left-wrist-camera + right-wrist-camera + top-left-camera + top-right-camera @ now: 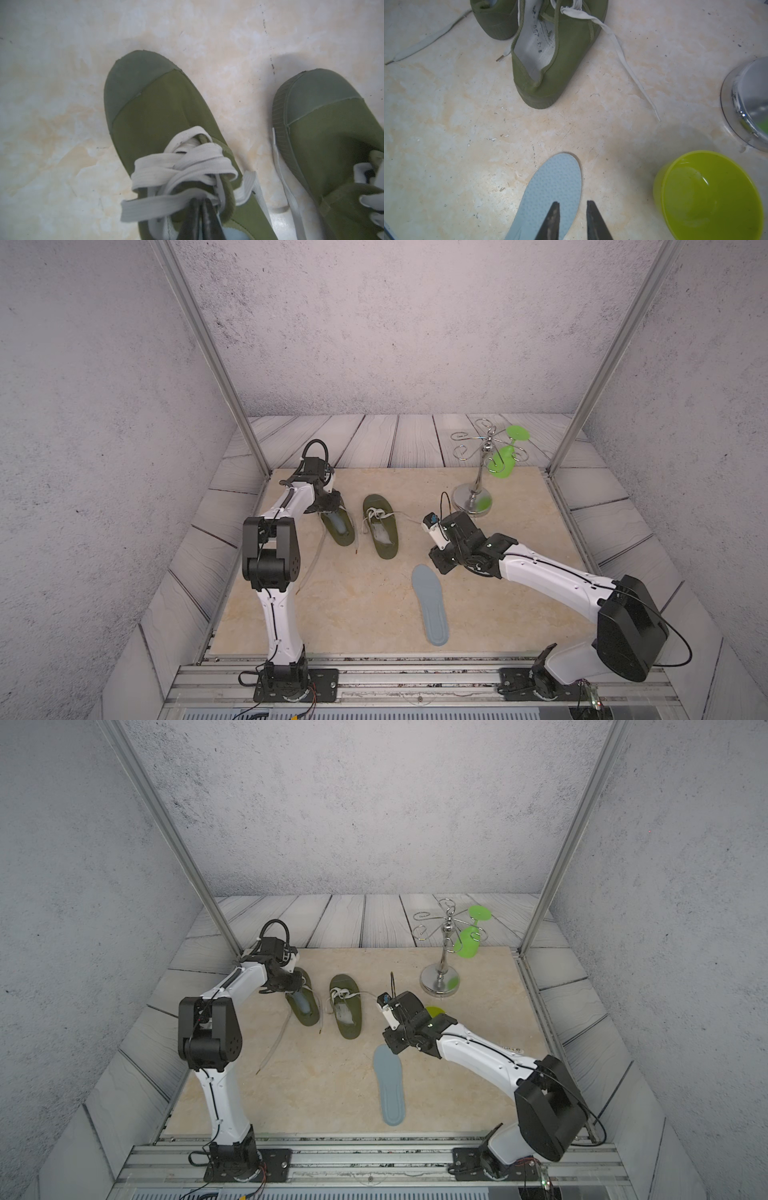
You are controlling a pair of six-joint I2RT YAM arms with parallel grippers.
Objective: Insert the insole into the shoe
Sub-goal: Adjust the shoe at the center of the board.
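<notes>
On a beige marbled slab, scuffed and flecked, ringed by grey plank-print boards, stippled grey walls and metal posts, the left claw is clenched, tips together among the laces of a green shoe with a fitted insole showing inside. Beside it stands a second shoe. The right claw is released, jaws apart just above the loose insole, which lies flat on the slab near that shoe's heel. A bowl and chrome rack stand close by.

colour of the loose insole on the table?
Pale blue-grey, with a fine dotted texture. The insole shows best in the right wrist view.
</notes>
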